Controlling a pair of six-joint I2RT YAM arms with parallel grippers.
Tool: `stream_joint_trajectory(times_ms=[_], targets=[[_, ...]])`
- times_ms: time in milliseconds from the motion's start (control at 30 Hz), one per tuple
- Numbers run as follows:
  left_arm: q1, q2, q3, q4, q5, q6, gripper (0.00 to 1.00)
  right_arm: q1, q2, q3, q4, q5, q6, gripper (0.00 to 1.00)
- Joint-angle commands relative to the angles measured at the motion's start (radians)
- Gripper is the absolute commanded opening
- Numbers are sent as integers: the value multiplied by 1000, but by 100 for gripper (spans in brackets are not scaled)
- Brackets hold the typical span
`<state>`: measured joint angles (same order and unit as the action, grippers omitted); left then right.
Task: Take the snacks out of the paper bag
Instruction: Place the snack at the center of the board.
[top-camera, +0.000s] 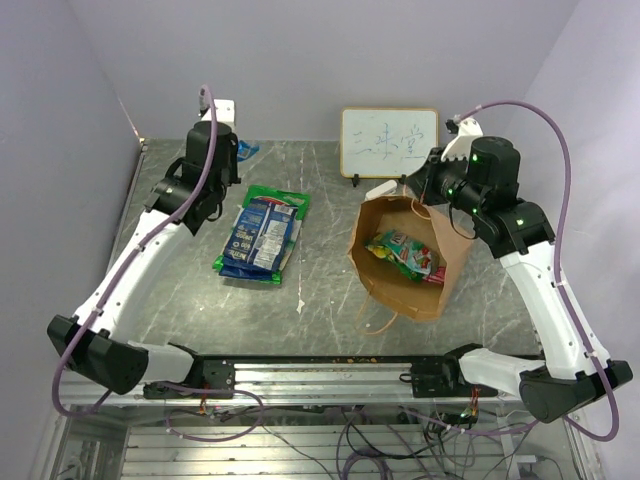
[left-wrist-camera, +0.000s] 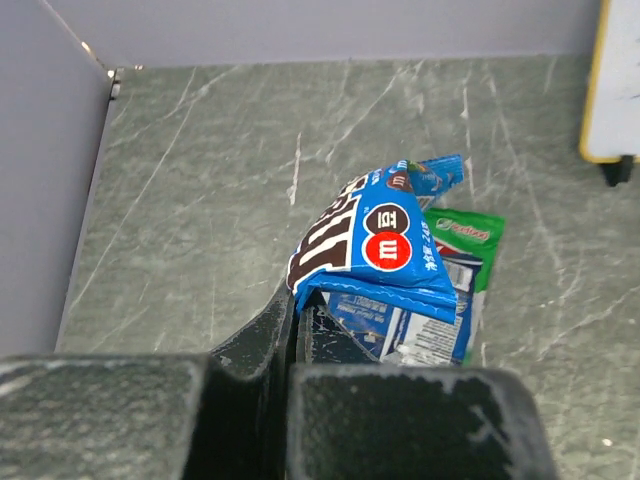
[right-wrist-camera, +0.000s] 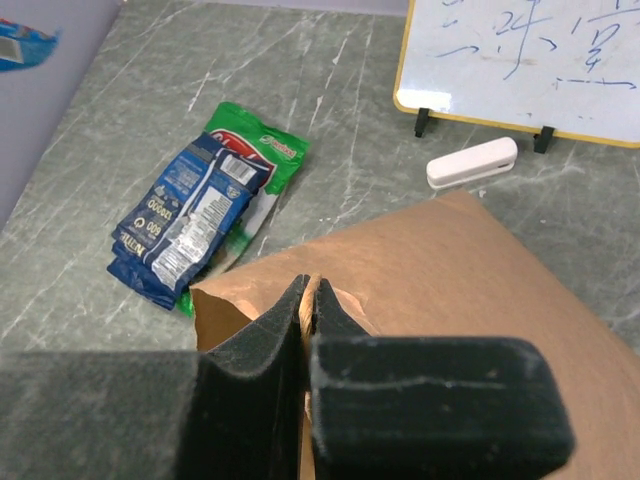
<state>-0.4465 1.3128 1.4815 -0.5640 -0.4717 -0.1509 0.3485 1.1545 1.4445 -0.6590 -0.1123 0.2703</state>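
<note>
Our left tool (left-wrist-camera: 296, 310) is clamped tight on a small glossy blue candy packet (left-wrist-camera: 375, 245); our right tool (right-wrist-camera: 308, 295) pinches the rim of the large brown paper bag (right-wrist-camera: 460, 270).

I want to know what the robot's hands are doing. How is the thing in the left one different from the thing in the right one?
The left gripper pinches a small glossy blue packet, held above the table. The right gripper pinches the rim of the big brown paper bag, which rests on the table. The packet is out of the bag, while the bag holds more snacks. Both grippers are shut.
</note>
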Motion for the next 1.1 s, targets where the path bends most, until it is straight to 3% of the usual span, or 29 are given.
stream_joint_trajectory(times_ms=[0, 200, 367, 467, 600, 867, 1067], targets=[[25, 12, -42, 72, -5, 17, 7, 4, -6, 20, 34, -27, -30, 0], [36, 25, -120, 145, 15, 82, 7, 6, -28, 0, 24, -30, -69, 0], [47, 92, -137, 213, 125, 85, 7, 21, -36, -14, 32, -26, -76, 0], [46, 117, -167, 284, 204, 152, 7, 41, -43, -7, 29, -5, -94, 0], [47, 118, -267, 432, 209, 250, 7, 61, -56, -9, 27, 7, -106, 0], [51, 139, -353, 494, 273, 210, 7, 81, -64, -2, 28, 19, -116, 0], [52, 111, -350, 431, 163, 124, 7, 83, -72, -12, 31, 3, -107, 0]])
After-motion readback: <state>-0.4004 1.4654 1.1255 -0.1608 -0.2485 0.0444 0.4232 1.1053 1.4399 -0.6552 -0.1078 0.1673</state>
